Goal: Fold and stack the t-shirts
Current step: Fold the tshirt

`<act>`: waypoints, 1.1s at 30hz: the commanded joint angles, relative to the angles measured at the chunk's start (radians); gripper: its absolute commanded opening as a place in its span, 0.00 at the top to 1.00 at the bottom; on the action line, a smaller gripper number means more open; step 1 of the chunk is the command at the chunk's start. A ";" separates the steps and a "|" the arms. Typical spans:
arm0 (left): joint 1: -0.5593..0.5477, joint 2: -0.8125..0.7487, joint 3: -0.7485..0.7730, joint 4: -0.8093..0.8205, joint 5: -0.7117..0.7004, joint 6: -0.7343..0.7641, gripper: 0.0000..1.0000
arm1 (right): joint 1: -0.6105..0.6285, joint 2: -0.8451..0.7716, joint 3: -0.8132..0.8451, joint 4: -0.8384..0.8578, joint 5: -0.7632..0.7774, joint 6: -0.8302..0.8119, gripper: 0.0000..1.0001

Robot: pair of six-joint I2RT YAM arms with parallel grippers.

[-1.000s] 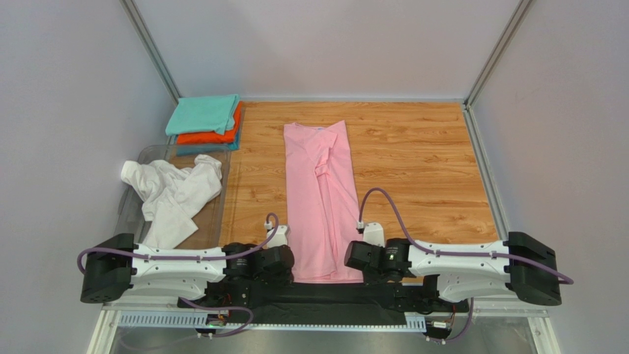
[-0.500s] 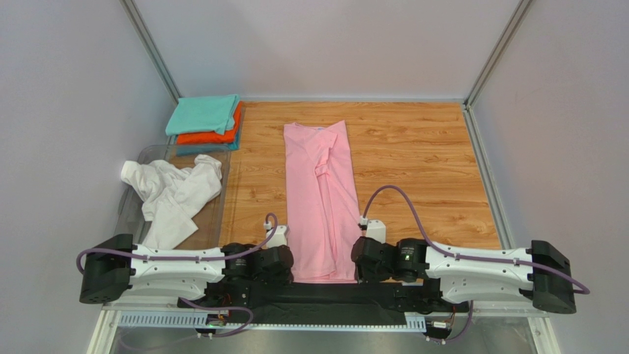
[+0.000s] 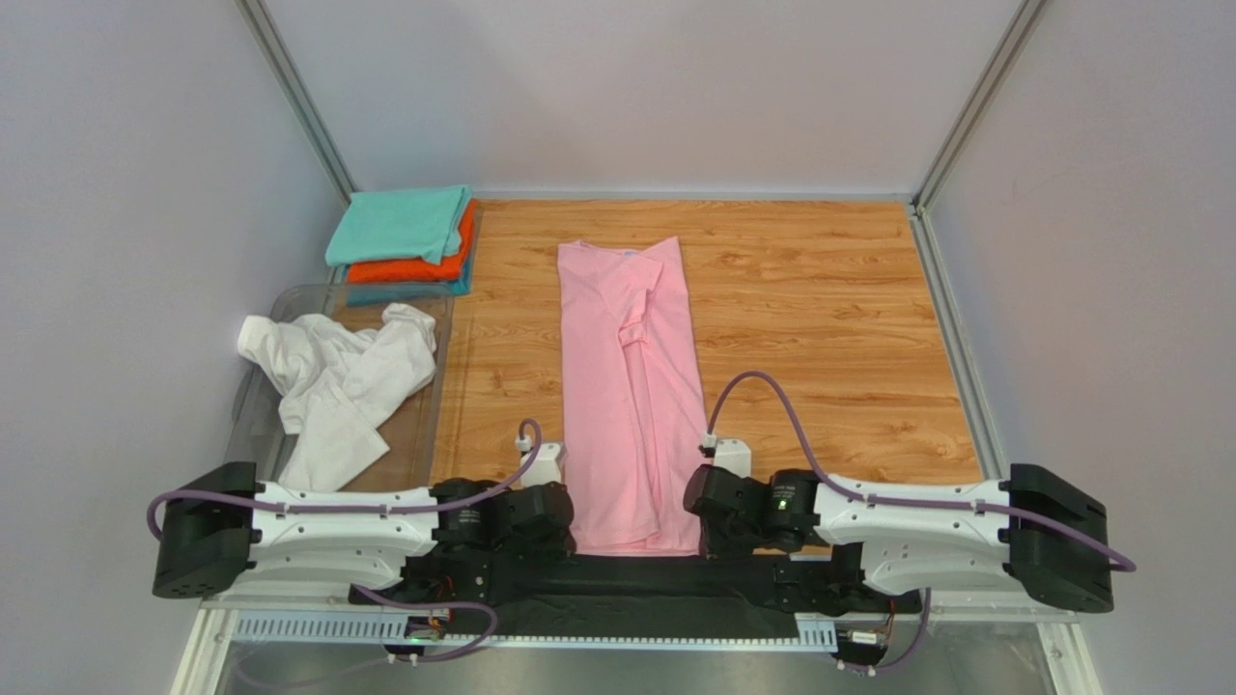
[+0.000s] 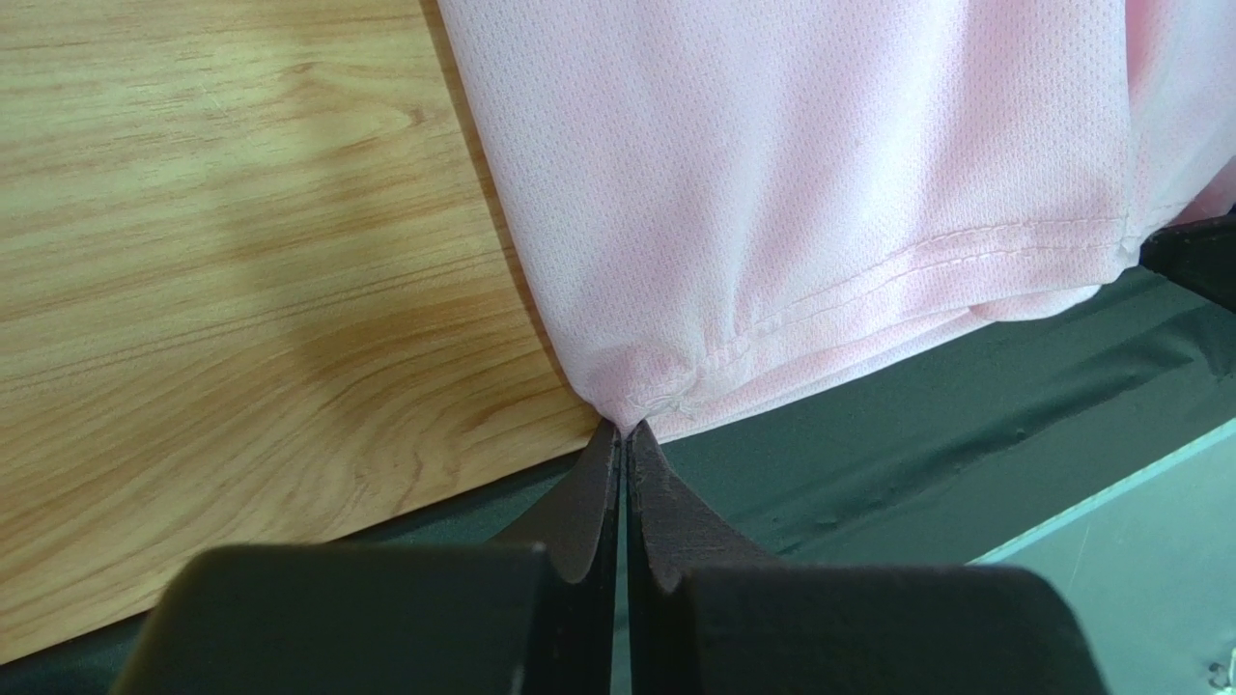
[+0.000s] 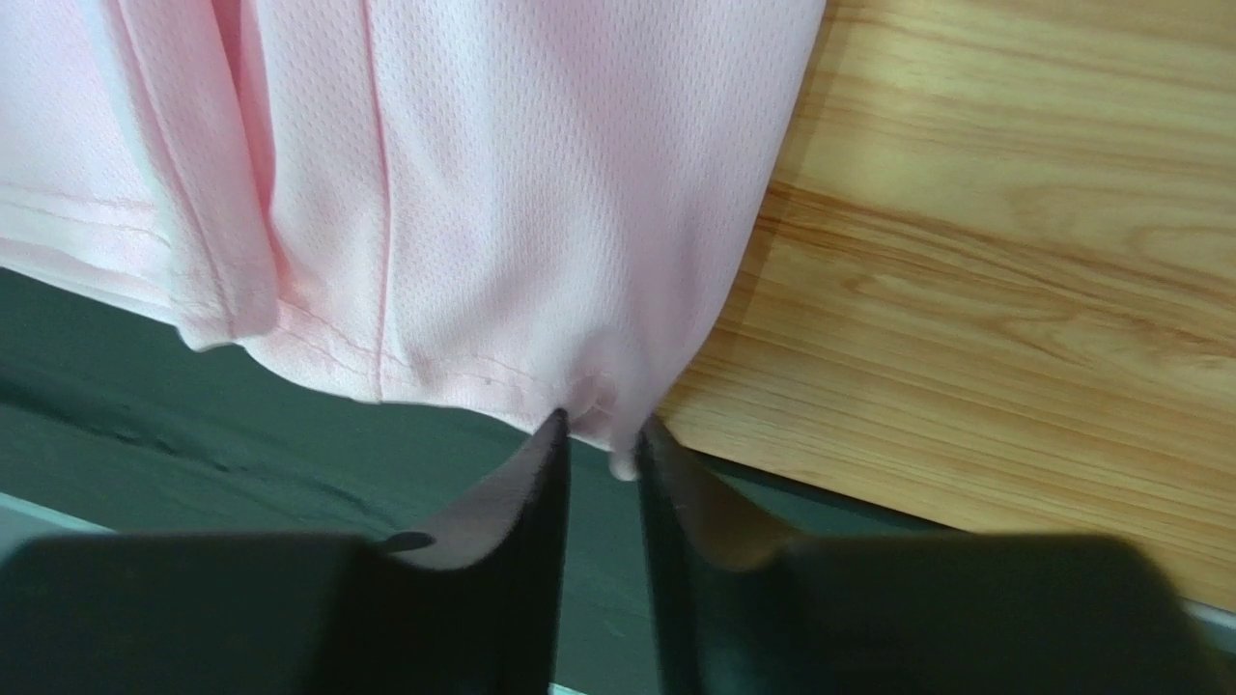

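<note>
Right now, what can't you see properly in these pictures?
- Right wrist view: whether the right hand pinches the pink t-shirt; bunched hem hides contact.
- Top view: blue t-shirt, nearly buried under the orange t-shirt and teal t-shirt.
- Wrist views: pink t-shirt's collar end, cut off by the frame.

- Open wood (image 3: pixel 827 319) spreads right of the pink t-shirt (image 3: pixel 627 377), out to the frame rail (image 3: pixel 950 312).
- A narrower strip of wood runs between the pink t-shirt and the clear tray (image 3: pixel 440 391).
- The crumpled white t-shirt (image 3: pixel 341 380) fills the tray, and the folded stack (image 3: pixel 406 239) takes the far left corner.
- Both arms lie across the near edge, with the left gripper (image 4: pixel 624 442) and right gripper (image 5: pixel 602 424) at the shirt's near corners.
</note>
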 commanded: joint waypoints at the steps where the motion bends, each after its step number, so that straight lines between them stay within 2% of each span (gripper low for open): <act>1: -0.004 -0.019 -0.018 -0.023 0.032 -0.013 1.00 | -0.005 0.038 -0.017 0.054 -0.032 0.001 0.84; 5: -0.006 -0.046 -0.023 -0.021 0.061 0.001 1.00 | -0.002 0.006 -0.028 0.055 -0.069 0.018 0.99; 13: -0.047 -0.154 -0.026 -0.026 0.059 0.030 1.00 | 0.016 -0.207 -0.068 0.044 -0.109 0.021 1.00; 17: -0.047 -0.211 0.002 -0.036 0.004 0.061 1.00 | 0.015 -0.237 -0.027 0.029 -0.048 -0.014 1.00; 23: -0.043 -0.228 0.081 -0.084 -0.142 0.133 1.00 | -0.042 -0.196 0.079 0.017 0.032 -0.115 1.00; 28: 0.049 -0.159 0.144 -0.059 -0.093 0.240 1.00 | -0.111 -0.157 0.165 0.017 0.060 -0.207 1.00; 33: 0.124 -0.073 0.250 -0.093 -0.128 0.331 1.00 | -0.243 -0.114 0.227 0.046 0.057 -0.313 1.00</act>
